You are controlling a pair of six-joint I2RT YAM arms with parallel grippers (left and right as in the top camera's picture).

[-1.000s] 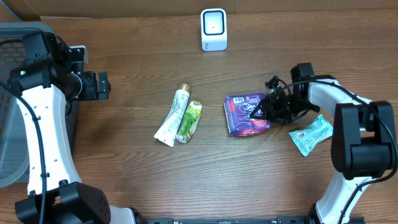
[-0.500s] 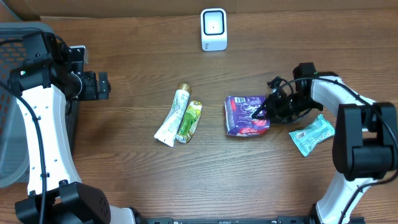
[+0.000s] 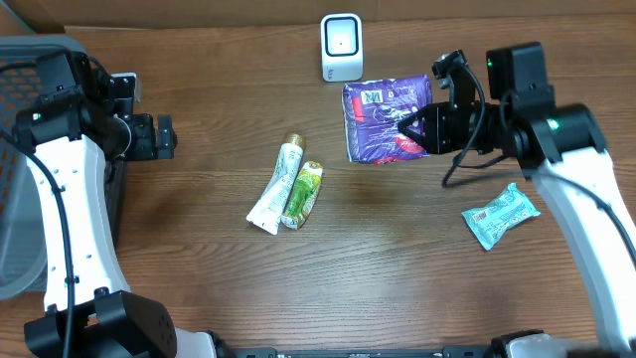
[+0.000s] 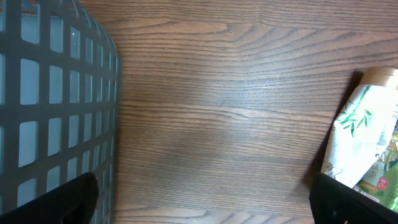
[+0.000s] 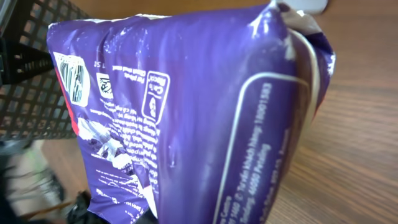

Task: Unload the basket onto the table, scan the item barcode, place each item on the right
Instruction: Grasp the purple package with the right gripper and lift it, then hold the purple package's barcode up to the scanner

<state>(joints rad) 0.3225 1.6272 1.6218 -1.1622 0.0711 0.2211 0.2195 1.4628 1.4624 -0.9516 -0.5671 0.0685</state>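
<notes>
Purple packet is held clear of the worktop, just front-right of the scanner.
- Right gripper: fingers pinching the packet's right edge.
- Left gripper: fingers spread, holding nothing, far left by the basket.
- Long axis looks roughly left-right, free end toward the scanner; not certain.
- Barcode sits near the packet's free end, face turned upward.
- Risks: only 1 edge of the soft wrap is pinched, so it may sag or slip. With the barcode facing up, the scanner may miss it.
</notes>
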